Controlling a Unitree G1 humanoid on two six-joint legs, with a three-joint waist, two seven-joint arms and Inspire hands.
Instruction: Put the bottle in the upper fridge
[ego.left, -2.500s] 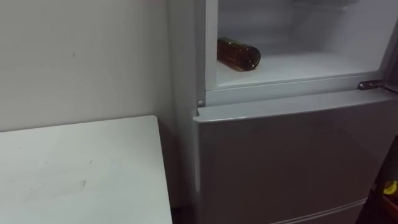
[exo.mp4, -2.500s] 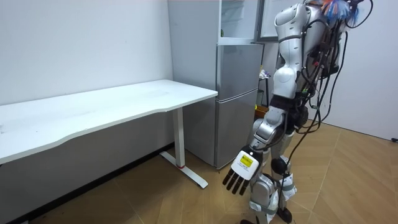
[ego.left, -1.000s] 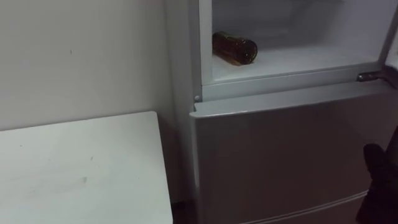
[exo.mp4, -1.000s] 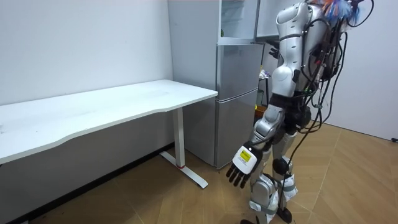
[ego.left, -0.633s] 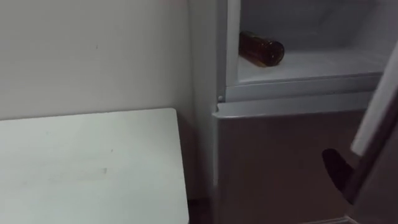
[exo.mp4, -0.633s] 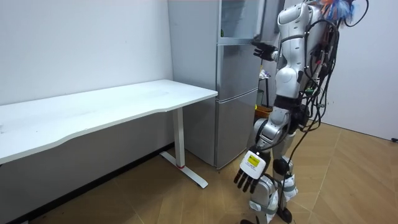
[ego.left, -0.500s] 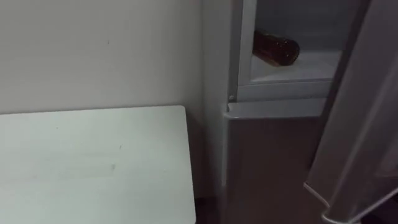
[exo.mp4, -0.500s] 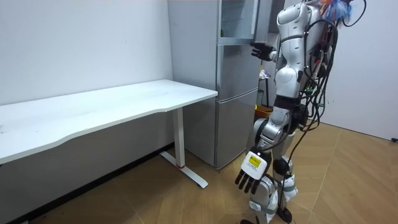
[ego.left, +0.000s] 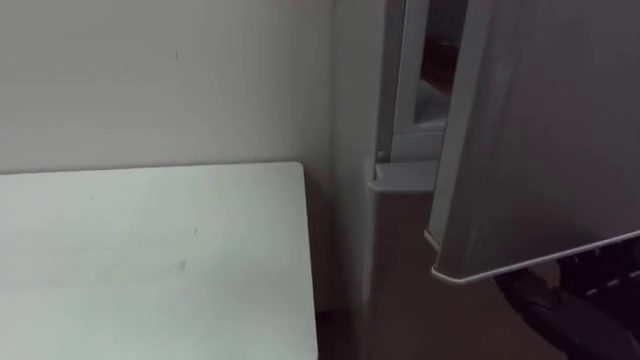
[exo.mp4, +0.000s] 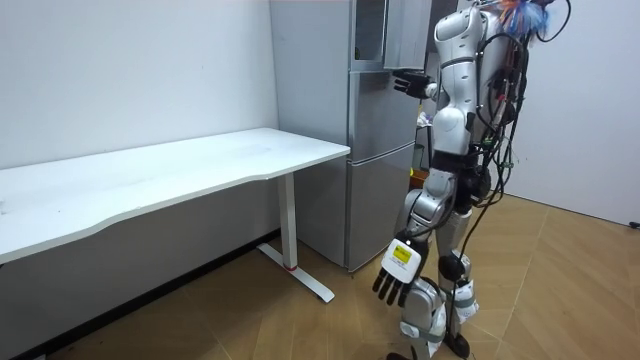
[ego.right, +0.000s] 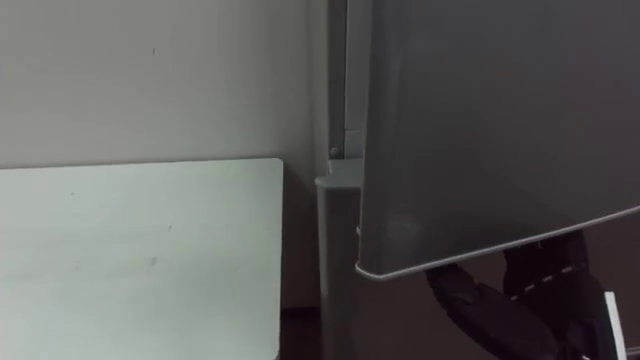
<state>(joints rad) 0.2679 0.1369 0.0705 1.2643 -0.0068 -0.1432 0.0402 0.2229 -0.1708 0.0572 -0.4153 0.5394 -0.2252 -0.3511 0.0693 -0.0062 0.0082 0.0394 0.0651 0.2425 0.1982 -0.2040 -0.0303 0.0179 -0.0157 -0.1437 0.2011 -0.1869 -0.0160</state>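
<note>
Since half a second ago, the upper door (ego.left: 540, 130) has swung further across the fridge opening, and the right arm has followed it in; the head camera has also shifted.

1. Fridge (exo.mp4: 380, 150): grey, standing against the wall (ego.left: 150, 80). The lower door is closed. The upper compartment is open by a narrow gap on its left side.
2. Table (ego.left: 150, 260): white, bare top, its end just beside the fridge's left wall without touching it.
3. Upper door: hinged on the right and angled most of the way over the opening. Its lower corner hangs forward of the lower door.
4. Robot: upright on the wooden floor (exo.mp4: 560, 290), directly in front of the fridge and facing it.
5. Right hand (exo.mp4: 410, 82): raised to the level of the upper door's bottom edge, with the fingers stretched out towards the fridge and holding nothing. Contact with the door cannot be confirmed.
6. Left hand (exo.mp4: 395, 278): hanging low beside the leg, with the fingers loose and apart, and empty.
7. Bottle (ego.left: 435, 65): inside the upper compartment, seen as a dark brown sliver through the gap between the fridge frame and the door edge.
</note>
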